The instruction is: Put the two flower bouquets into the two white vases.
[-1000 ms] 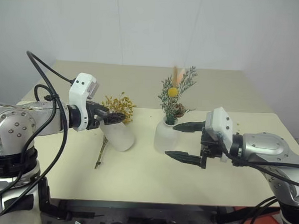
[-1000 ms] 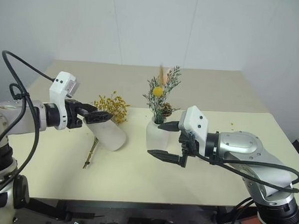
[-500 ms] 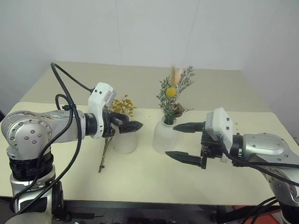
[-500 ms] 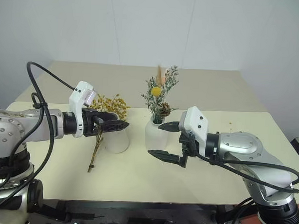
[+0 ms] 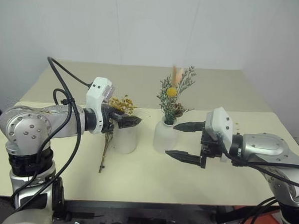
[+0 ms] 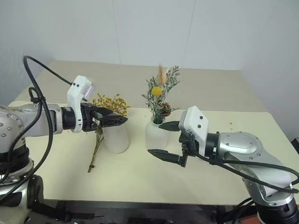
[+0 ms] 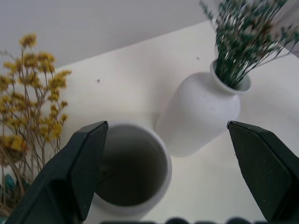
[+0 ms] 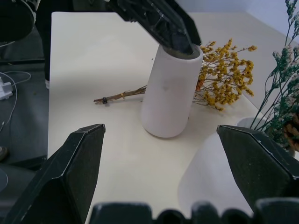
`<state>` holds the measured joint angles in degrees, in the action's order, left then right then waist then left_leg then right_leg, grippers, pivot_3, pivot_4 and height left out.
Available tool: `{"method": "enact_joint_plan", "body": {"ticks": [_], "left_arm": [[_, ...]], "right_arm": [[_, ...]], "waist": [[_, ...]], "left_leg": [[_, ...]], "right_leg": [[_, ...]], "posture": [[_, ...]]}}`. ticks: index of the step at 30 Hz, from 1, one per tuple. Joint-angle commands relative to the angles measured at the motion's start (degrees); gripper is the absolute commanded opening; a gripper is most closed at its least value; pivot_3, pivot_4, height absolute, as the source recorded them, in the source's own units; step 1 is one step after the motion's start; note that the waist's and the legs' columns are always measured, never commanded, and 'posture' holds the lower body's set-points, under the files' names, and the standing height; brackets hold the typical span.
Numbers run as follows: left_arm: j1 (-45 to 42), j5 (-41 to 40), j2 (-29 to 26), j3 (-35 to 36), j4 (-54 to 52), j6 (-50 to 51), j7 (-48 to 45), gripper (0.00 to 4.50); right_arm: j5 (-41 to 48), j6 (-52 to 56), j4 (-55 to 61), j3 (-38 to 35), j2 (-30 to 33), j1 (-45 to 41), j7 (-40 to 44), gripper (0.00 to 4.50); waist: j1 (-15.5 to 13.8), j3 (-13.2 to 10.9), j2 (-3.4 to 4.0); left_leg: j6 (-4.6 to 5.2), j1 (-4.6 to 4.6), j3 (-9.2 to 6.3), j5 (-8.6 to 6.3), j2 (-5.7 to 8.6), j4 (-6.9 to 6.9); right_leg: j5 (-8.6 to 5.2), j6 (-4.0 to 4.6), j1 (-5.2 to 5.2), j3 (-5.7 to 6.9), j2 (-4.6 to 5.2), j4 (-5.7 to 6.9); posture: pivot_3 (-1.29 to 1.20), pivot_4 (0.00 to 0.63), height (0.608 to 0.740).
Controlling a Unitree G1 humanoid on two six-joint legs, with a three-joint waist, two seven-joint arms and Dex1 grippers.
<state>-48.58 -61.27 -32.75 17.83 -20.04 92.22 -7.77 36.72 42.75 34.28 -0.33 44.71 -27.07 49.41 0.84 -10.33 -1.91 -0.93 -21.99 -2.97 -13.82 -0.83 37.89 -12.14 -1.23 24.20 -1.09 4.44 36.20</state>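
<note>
While the green sprig bunch [image 5: 173,95] sits in the squat vase [image 5: 165,136] | yellow spray [image 6: 102,129] lies on desk [image 5: 146,177] behind empty upright tall vase [image 6: 115,135] (awaiting pickup) | left hand [image 5: 130,122] wide open, empty, over its mouth | right hand [image 5: 185,142] open, empty, beside squat vase

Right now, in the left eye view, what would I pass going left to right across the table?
Left gripper → tall vase → round vase with the green bunch → right gripper.
</note>
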Motion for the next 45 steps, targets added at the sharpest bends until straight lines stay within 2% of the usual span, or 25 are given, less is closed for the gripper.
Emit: {"method": "enact_joint_plan", "body": {"ticks": [1,4,8,13,17,23,31,36,40,42,45], "left_arm": [[-2.4,-3.3,-2.3,0.2,0.2,0.3,-0.7,4.47],[-4.3,-7.0,-7.4,-3.0,1.3,0.3,-0.2,4.47],[-9.2,-13.6,-17.1,-6.1,4.0,0.3,0.1,4.47],[-13.8,-14.8,-26.1,-8.8,7.8,0.3,2.5,4.47],[-12.6,-14.8,-32.0,-10.9,9.6,0.3,3.2,4.47],[-7.8,-19.0,-38.4,-16.5,11.6,0.3,5.2,4.47],[-0.6,-24.1,-36.4,-20.6,14.0,0.3,12.9,4.47],[1.5,-26.5,-34.8,-23.7,13.4,0.3,14.4,4.47],[1.6,-26.4,-29.1,-28.1,14.7,0.3,16.7,4.47],[1.2,-23.2,-24.9,-30.4,15.7,0.3,19.4,4.47],[-0.4,-19.9,-21.5,-31.9,18.1,0.3,20.3,4.47]], "right_arm": [[-0.3,-1.6,1.2,-0.5,-0.3,-0.4,-0.8,4.5],[-0.4,-1.7,1.3,-0.4,-0.7,-0.2,-1.0,4.5],[-0.7,-2.1,1.4,-0.2,-1.2,0.2,-1.3,4.5],[-1.2,-2.8,1.2,0.6,-2.1,0.3,-1.5,4.5],[-0.9,-3.4,0.9,1.0,-2.4,-0.5,-0.3,4.5],[-0.3,-3.8,2.1,2.4,-2.4,-1.7,2.6,4.5],[-0.9,-3.8,2.2,3.8,-3.3,-2.5,2.9,4.5],[-1.0,-3.4,2.7,3.8,-3.4,-2.0,2.2,4.5],[-1.2,-3.4,3.0,3.4,-3.0,-1.2,2.0,4.5],[-1.4,-3.5,3.2,3.4,-3.1,-1.0,1.8,4.5],[-1.2,-3.3,3.7,3.1,-3.2,-0.9,1.1,4.5]], "waist": [[0.1,0.0,0.0],[0.2,0.0,0.0],[0.2,0.0,-0.02],[0.1,0.0,-0.01],[0.1,0.0,-0.01],[0.1,0.0,0.0],[-0.1,0.0,-0.01],[-0.1,0.0,-0.01],[-0.2,0.0,-0.01],[-0.3,0.0,-0.02],[0.0,0.0,-0.06]], "left_leg": [[0.0,0.0,0.0,0.0,0.0,0.0],[0.0,0.02,0.0,0.0,-0.01,0.0],[0.0,0.01,0.0,0.0,-0.01,0.0],[0.0,0.0,0.01,0.0,-0.01,0.0],[0.0,0.03,0.02,0.0,-0.02,-0.01],[0.0,-0.01,0.02,0.0,-0.02,-0.01],[-0.01,-0.04,0.02,0.0,-0.02,-0.01],[-0.01,-0.03,0.02,0.0,-0.02,-0.01],[-0.01,0.01,0.02,0.0,0.0,-0.01],[-0.01,-0.02,0.01,0.0,0.0,0.0],[-0.01,-0.05,0.0,0.0,0.01,0.0]], "right_leg": [[0.0,0.0,0.0,0.0,0.0,0.0],[0.0,0.0,0.01,-0.01,-0.01,0.03],[-0.01,-0.01,0.04,-0.01,-0.01,0.02],[-0.02,-0.03,0.04,-0.01,0.0,0.0],[-0.06,-0.1,0.05,-0.01,-0.01,0.04],[-0.06,-0.1,0.08,-0.01,0.0,0.02],[-0.02,-0.03,0.08,0.0,0.02,0.0],[-0.01,-0.02,0.08,0.0,0.01,0.03],[-0.01,-0.02,0.03,0.0,0.02,0.01],[-0.01,-0.02,0.03,0.01,0.03,0.01],[0.0,0.0,0.06,0.01,0.01,0.01]], "posture": [[0.0,0.15,0.74],[0.0,0.15,0.74],[0.0,0.15,0.74],[0.0,0.15,0.74],[0.0,0.15,0.74],[0.0,0.15,0.74],[0.0,0.15,0.74],[0.0,0.15,0.74],[0.0,0.15,0.74],[0.0,0.15,0.74],[0.0,0.15,0.74]]}}
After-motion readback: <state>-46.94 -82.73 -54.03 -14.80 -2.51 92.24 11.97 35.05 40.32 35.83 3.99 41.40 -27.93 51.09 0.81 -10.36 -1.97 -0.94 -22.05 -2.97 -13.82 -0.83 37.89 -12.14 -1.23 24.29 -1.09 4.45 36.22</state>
